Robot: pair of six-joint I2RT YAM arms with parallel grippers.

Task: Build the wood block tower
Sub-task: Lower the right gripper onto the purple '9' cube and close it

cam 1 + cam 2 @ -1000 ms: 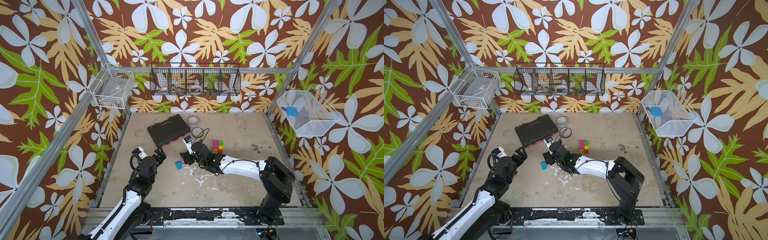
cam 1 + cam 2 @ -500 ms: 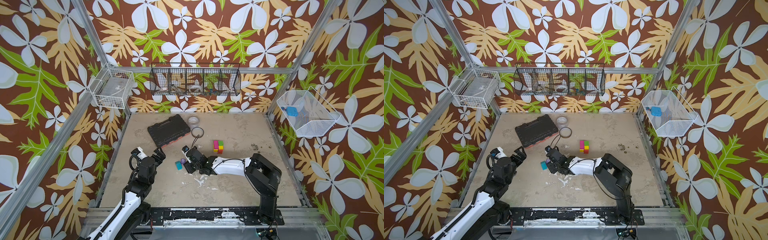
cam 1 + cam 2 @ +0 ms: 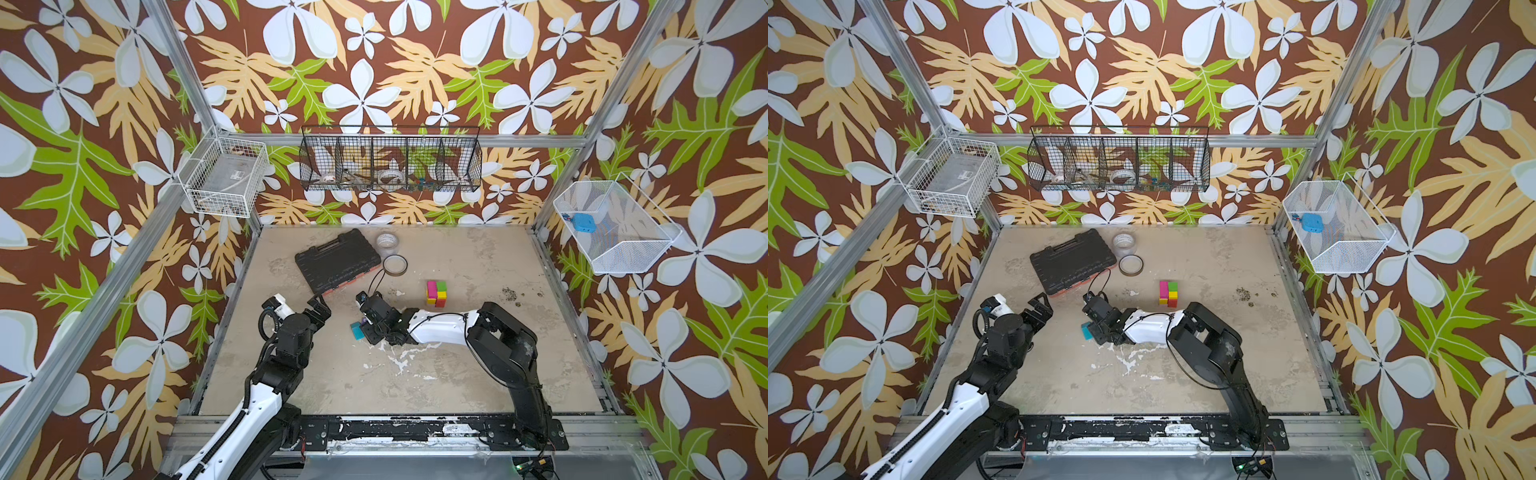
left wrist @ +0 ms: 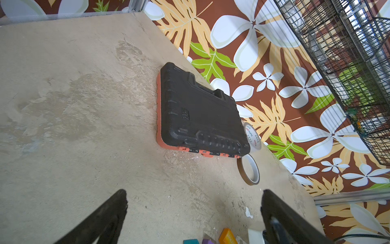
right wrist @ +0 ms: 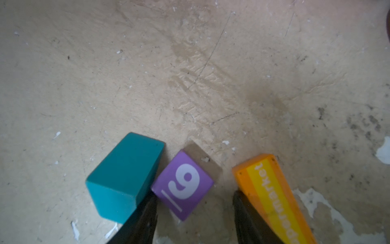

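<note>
Only a few blocks in the tower so far, my right gripper straddles the purple cube, partly open, not clamped yet, left gripper wide open, empty.

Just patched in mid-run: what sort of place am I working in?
Probably a robot test cell rather than a home: silver metal frame posts, a black wire-mesh wall basket, and two black-and-white robot arms mounted at a scuffed beige tabletop.
</note>
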